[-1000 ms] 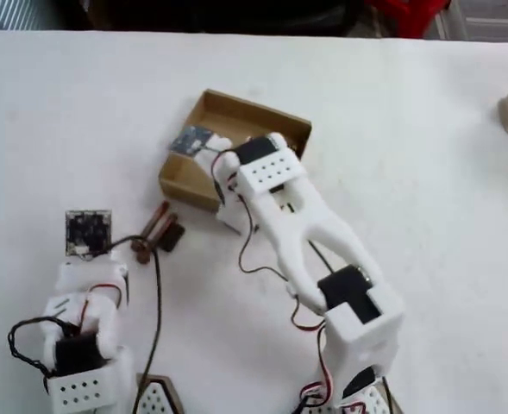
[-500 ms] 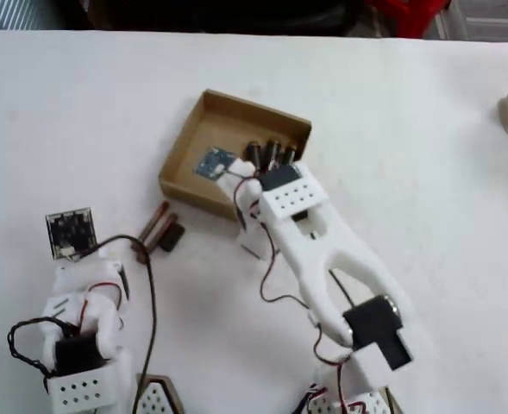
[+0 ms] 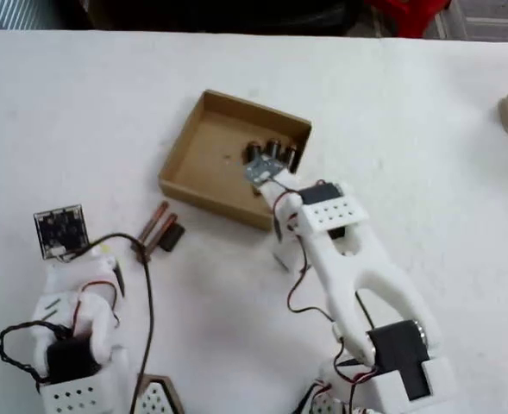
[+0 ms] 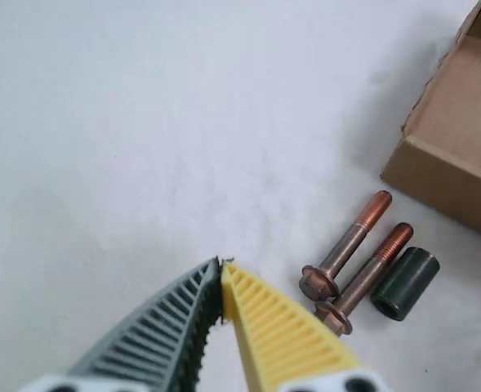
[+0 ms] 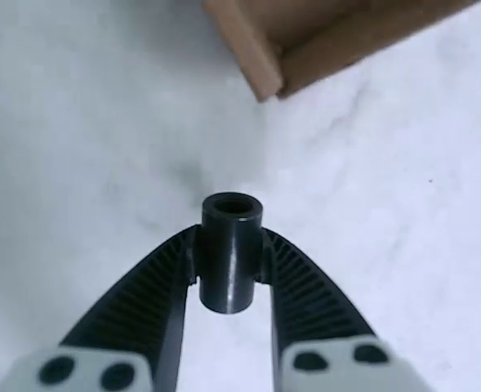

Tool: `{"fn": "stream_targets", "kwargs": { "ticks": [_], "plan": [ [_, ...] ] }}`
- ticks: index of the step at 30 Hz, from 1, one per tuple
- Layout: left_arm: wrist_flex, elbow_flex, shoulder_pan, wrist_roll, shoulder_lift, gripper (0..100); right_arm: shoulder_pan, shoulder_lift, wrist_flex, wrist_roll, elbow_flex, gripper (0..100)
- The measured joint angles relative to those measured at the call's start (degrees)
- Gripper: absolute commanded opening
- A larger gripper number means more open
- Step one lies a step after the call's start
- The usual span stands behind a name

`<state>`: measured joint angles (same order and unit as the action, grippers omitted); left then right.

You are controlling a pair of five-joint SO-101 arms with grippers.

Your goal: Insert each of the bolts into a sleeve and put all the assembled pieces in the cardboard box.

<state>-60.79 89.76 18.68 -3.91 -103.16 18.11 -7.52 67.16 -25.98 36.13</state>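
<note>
I'm looking down on a white table. Beyond its 12 o'clock edge the room is a dark strip, with something red at 1 o'clock. The right arm stretches from its base at 5 o'clock toward centre, its wrist by the near right corner of the cardboard box. The left arm sits folded at 8 o'clock, wrist aimed at 12. The box lies at 11 o'clock from centre, with dark pieces in its 2 o'clock corner. The right gripper is clamped around a black sleeve, bore toward the wrist camera. The left gripper is pinched closed on nothing. Two copper bolts lie side by side at the box's 7 o'clock, with a loose sleeve just beside them.
</note>
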Motion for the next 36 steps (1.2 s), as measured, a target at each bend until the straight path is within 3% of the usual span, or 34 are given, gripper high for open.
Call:
{"fn": "stream_targets", "kwargs": {
  "ticks": [7,12,27,36],
  "plan": [
    [0.0,-14.95,0.0,-0.7,18.02,2,-3.08,0.0,-0.53,0.0,0.88,1.7],
    [0.0,-22.77,-4.66,-0.88,32.0,2,-4.48,-0.09,-2.99,0.0,2.81,1.7],
    [0.26,-32.44,-18.2,-13.98,59.96,2,-4.84,-0.18,-3.43,0.0,3.25,1.7],
    [13.27,-32.44,-19.25,-18.99,80.26,2,-4.84,-0.18,-3.43,0.0,3.25,1.7]
  ]
}}
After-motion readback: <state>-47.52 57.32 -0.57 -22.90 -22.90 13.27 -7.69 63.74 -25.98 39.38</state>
